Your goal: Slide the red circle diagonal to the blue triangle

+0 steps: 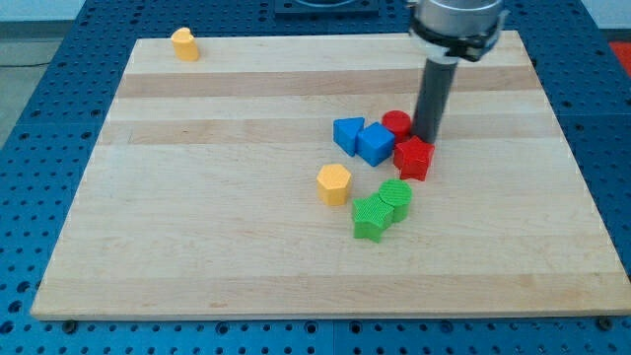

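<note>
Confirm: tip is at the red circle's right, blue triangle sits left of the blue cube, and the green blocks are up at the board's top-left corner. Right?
One error. The block at the top-left corner is yellow; the green blocks sit near the middle, below the red star-like block. The rest holds in the camera view: my tip is right of the red circle, and the blue triangle is left of the blue cube.

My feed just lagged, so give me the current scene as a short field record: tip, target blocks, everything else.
tip: my tip is at the red circle's right edge, just above the red star
red circle: touching the blue cube's upper right
blue triangle: left of the blue cube, touching it
red star
yellow blocks: hexagon mid-board; another top left corner
green blocks: two together
</note>
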Action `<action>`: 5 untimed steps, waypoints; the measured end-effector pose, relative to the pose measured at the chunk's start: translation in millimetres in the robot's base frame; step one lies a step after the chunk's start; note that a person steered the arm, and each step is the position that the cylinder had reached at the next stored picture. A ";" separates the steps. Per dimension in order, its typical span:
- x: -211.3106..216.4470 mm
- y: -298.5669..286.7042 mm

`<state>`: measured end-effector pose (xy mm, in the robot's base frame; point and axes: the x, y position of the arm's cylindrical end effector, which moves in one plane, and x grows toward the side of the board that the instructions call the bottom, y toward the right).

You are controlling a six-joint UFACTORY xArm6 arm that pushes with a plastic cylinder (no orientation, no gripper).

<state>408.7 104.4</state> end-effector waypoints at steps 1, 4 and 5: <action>0.0 -35.5; -36.2 -29.0; -55.6 -27.7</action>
<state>353.0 76.7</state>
